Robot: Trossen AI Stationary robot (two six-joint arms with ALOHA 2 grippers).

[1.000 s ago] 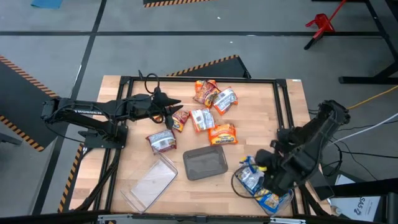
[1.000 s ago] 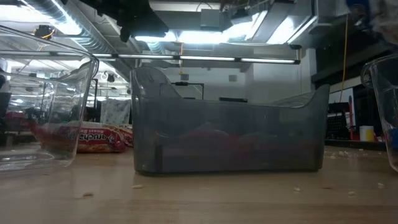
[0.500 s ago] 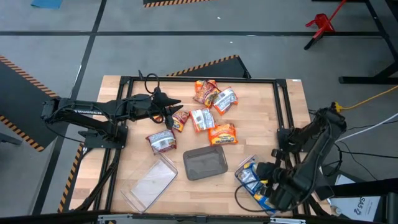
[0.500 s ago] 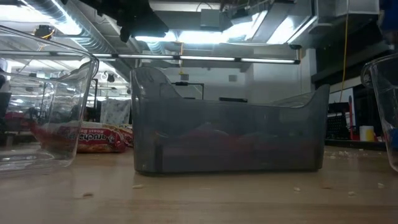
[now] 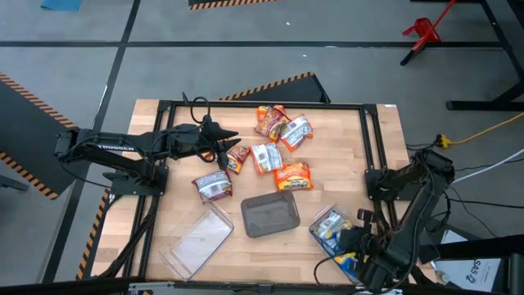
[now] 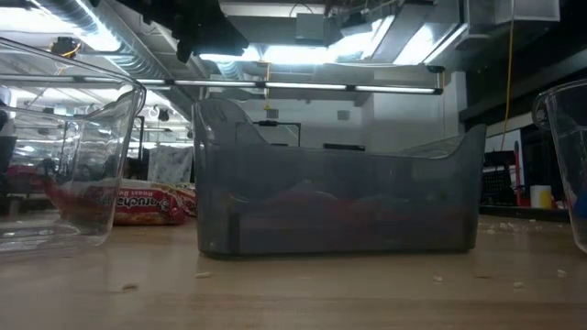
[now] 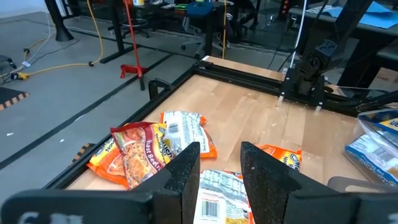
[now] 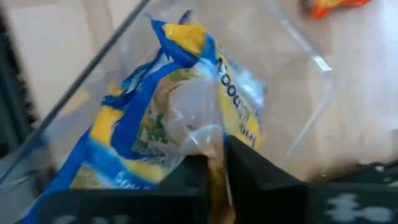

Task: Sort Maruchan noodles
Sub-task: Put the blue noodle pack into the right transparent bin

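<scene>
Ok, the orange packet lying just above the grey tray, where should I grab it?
Take the orange packet from straight above, across its short width. It lies flat, clear of the grey tray, and both long edges are free of neighbours except at the upper left corner.

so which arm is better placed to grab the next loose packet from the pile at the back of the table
Left. Its gripper is open and sits right at the loose crinkly noodle packets. The right gripper is far off at the clear plastic tray with blue-and-yellow packets at the near right corner.
</scene>
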